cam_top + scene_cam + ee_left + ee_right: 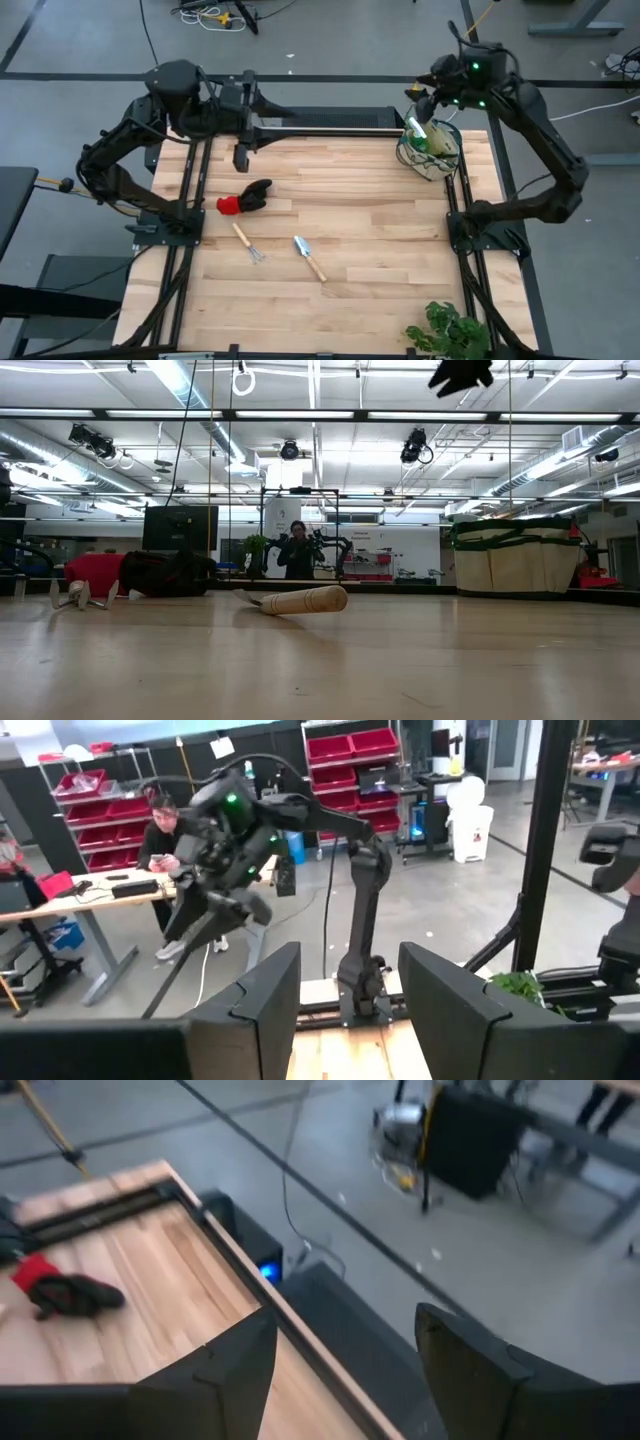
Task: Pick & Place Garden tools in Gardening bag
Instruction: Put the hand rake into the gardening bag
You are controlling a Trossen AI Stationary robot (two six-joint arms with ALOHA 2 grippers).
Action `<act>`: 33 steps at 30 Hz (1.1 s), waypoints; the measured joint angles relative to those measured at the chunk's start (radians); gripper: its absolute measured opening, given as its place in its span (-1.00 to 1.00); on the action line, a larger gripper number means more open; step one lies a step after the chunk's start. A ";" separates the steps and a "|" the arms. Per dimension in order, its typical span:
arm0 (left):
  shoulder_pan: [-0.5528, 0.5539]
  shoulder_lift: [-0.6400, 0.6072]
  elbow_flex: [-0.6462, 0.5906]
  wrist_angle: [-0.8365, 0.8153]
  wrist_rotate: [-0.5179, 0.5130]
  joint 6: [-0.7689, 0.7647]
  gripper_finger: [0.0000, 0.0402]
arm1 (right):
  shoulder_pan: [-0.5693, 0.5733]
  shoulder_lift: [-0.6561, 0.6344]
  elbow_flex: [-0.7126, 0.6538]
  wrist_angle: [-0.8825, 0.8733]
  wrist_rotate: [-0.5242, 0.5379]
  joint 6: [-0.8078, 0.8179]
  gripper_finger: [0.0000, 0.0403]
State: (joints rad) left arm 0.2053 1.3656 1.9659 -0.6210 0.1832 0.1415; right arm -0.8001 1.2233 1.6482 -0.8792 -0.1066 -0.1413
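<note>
Well, the right gripper (428, 103) hung with its fingers spread wide and empty high above the gardening bag (430, 150), trowel (309, 257) and glove (245, 197) well away from that bag.

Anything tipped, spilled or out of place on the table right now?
Nothing stands out. The bag stands upright at the far right corner; glove, rake and trowel lie flat mid-table, apart.
</note>
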 joint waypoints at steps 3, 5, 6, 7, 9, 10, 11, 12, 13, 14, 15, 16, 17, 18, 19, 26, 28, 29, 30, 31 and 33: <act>0.006 -0.017 0.000 -0.011 -0.001 0.000 -0.12 | 0.039 -0.026 0.000 0.022 -0.004 -0.003 0.19; 0.007 -0.030 0.000 -0.028 -0.004 -0.001 -0.12 | 0.063 -0.039 0.000 0.029 -0.018 -0.010 0.19; 0.007 -0.033 0.000 -0.036 -0.006 0.000 -0.12 | 0.075 -0.042 0.000 0.028 -0.018 -0.013 0.19; 0.007 -0.035 0.001 -0.042 -0.008 0.001 -0.12 | 0.087 -0.046 0.000 0.028 -0.017 -0.017 0.19; 0.008 -0.045 0.000 -0.079 -0.024 -0.001 -0.12 | 0.107 -0.049 0.000 0.027 -0.017 -0.017 0.19; 0.010 -0.047 -0.001 -0.092 -0.033 -0.002 -0.12 | 0.117 -0.049 0.000 0.027 -0.017 -0.015 0.19; 0.010 -0.048 0.000 -0.094 -0.041 -0.001 -0.12 | 0.128 -0.049 0.000 0.027 -0.017 -0.012 0.19; 0.011 -0.049 0.000 -0.105 -0.046 -0.001 -0.12 | 0.141 -0.049 0.000 0.027 -0.015 -0.003 0.19; 0.011 -0.050 0.000 -0.120 -0.056 -0.002 -0.12 | 0.157 -0.048 0.000 0.028 -0.013 0.011 0.19; 0.011 -0.049 0.000 -0.121 -0.078 -0.002 -0.12 | 0.174 -0.047 0.000 0.030 0.000 0.030 0.19; 0.010 -0.048 0.000 -0.121 -0.107 -0.001 -0.12 | 0.190 -0.047 0.000 0.032 0.021 0.049 0.19; 0.010 -0.047 0.000 -0.125 -0.134 0.000 -0.12 | 0.207 -0.047 -0.001 0.032 0.054 0.068 0.19; 0.010 -0.047 0.000 -0.128 -0.153 0.000 -0.12 | 0.223 -0.047 -0.001 0.032 0.093 0.084 0.19; 0.011 -0.047 0.000 -0.127 -0.161 0.000 -0.12 | 0.239 -0.047 -0.001 0.032 0.132 0.088 0.19; 0.011 -0.047 0.000 -0.127 -0.163 0.000 -0.12 | 0.251 -0.047 -0.001 0.032 0.169 0.089 0.19; 0.010 -0.047 0.000 -0.127 -0.164 0.007 -0.12 | 0.268 -0.026 -0.001 0.032 0.269 0.149 0.19; 0.011 -0.047 0.000 -0.128 -0.165 0.007 -0.12 | 0.268 -0.017 -0.001 0.035 0.241 0.175 0.19; 0.011 -0.047 0.000 -0.128 -0.165 0.007 -0.12 | 0.266 -0.012 -0.001 0.034 0.232 0.189 0.19; 0.011 -0.047 0.000 -0.130 -0.165 0.007 -0.12 | 0.264 -0.007 -0.002 0.037 0.234 0.189 0.19; 0.011 -0.047 0.000 -0.133 -0.165 0.007 -0.12 | 0.264 -0.005 -0.002 0.048 0.243 0.183 0.19; 0.011 -0.047 0.000 -0.134 -0.165 0.008 -0.12 | 0.267 -0.004 -0.002 0.101 0.281 0.142 0.19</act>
State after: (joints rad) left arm 0.2160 1.3190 1.9656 -0.7547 0.0185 0.1499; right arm -0.5326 1.2190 1.6463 -0.7782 0.1745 0.0009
